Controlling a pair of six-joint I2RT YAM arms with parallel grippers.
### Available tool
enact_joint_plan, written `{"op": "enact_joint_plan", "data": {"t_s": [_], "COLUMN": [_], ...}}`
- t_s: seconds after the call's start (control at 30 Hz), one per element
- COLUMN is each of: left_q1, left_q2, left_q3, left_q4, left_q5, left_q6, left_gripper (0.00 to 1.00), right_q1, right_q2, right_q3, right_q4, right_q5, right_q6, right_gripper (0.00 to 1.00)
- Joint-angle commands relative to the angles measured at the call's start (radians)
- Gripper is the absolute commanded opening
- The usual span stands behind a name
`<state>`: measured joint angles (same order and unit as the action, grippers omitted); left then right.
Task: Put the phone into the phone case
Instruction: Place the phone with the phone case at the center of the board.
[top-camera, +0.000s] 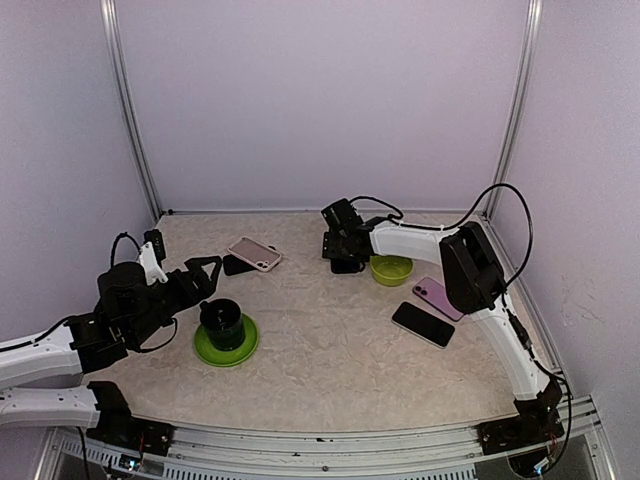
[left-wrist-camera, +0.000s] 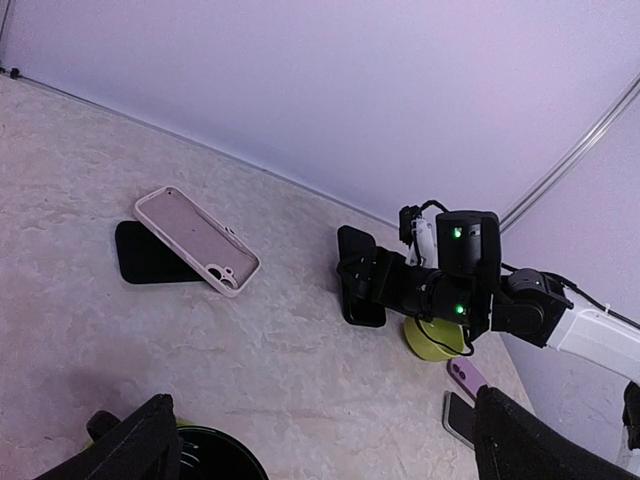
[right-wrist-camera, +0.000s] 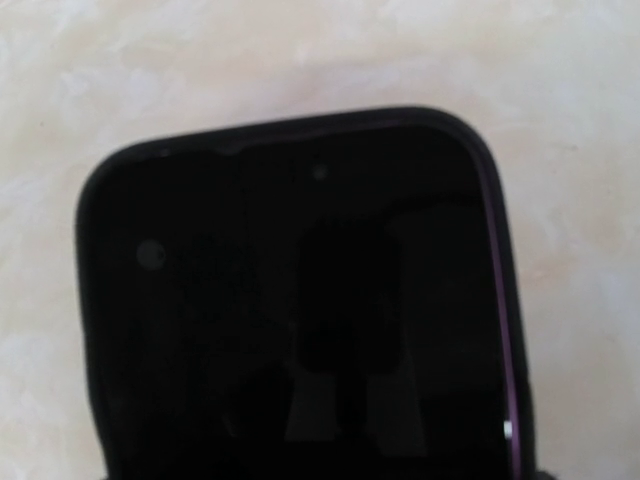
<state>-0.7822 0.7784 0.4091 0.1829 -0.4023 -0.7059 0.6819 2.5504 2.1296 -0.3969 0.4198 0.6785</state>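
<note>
Right claw (top-camera: 345, 250) grips the black phone (left-wrist-camera: 353, 250) across its width, just left of the green bowl (top-camera: 391, 270). Pink case (top-camera: 255, 253) lies far left, well apart. Left claw (top-camera: 207, 275) spread wide.

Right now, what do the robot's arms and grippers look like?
The left arm and right arm are white tubes joined by bulky black joints, with black cables looping alongside. The left gripper and right gripper are black, two-fingered. Green lights glow on the right arm.

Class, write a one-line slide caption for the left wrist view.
Right gripper grips a black phone beside the green bowl; the empty pink case lies apart.
</note>
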Motion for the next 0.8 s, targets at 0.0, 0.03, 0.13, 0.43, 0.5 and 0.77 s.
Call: {"op": "enact_joint_plan", "data": {"t_s": [0.0,0.03,0.13,0.43,0.5,0.77], "left_q1": [-0.005,-0.005,-0.005,-0.005,-0.005,-0.005], "left_q2": [-0.01,-0.011,-0.011,-0.018,-0.015,0.002], "left_q3": [-0.006,-0.006,-0.003,0.0,0.003,0.003], "left_q4": [0.009,0.009,0.007,0.003,0.002,0.013], "left_q5": [-0.017,-0.018,-0.016,-0.021,-0.021,-0.019], "left_q6": [0.009,0.009,0.012,0.02,0.021,0.02], "left_gripper": [0.99,0.99,0.99,0.99,0.99,0.99], "right_q1": [-0.016,-0.018,-0.019,-0.021,-0.021,-0.019], "right_q2": [0.025,0.026,0.03,0.022,0.017,-0.018], "right_q3": [0.028,0.031,0.039,0.053,0.053,0.06], "right_q4": [0.026,0.025,0.023,0.04,0.054,0.081], "right_q5": [0.017,0.017,0.026,0.032,0.022,0.024], "right_q6": [0.003,0.005,0.008,-0.031,-0.047,-0.092], "right_gripper": [0.78,0.78,0.79,0.84,0.85,0.88]}}
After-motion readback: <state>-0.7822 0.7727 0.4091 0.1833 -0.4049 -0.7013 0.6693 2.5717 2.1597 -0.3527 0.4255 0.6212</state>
